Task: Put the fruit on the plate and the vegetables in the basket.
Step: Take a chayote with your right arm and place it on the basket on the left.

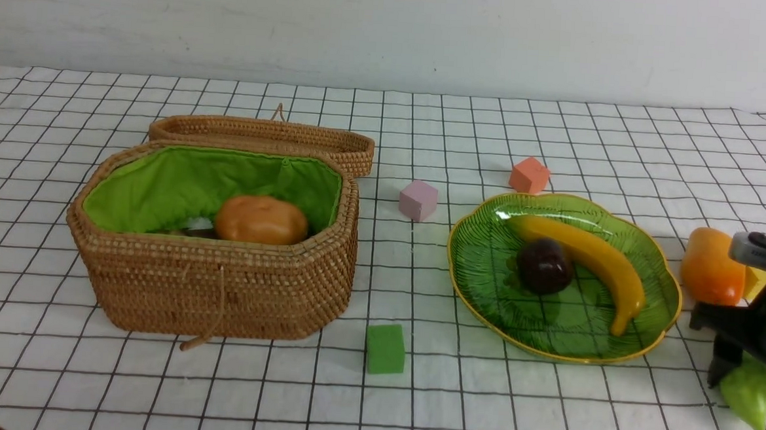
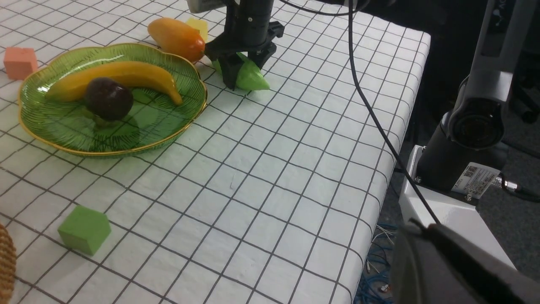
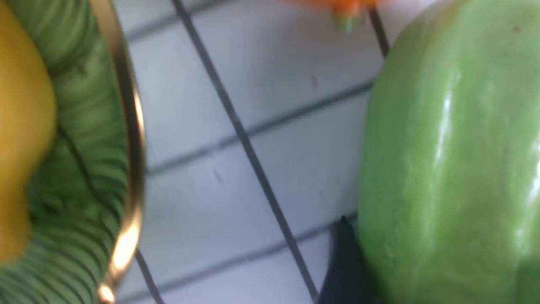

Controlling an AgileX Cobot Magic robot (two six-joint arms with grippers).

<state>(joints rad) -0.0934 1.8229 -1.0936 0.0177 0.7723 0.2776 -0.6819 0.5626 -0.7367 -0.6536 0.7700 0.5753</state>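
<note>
Right now the right gripper point(image 2: 244, 72) straddles the green gourd point(image 1: 750, 395) across its width, on the surface just right of the plate point(image 1: 484, 279). I cannot tell whether its jaws pinch yet. The basket point(image 1: 215, 285) lies well apart, leftward.

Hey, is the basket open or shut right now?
Open: its lid lies flipped back behind the basket, showing the green lining.
</note>
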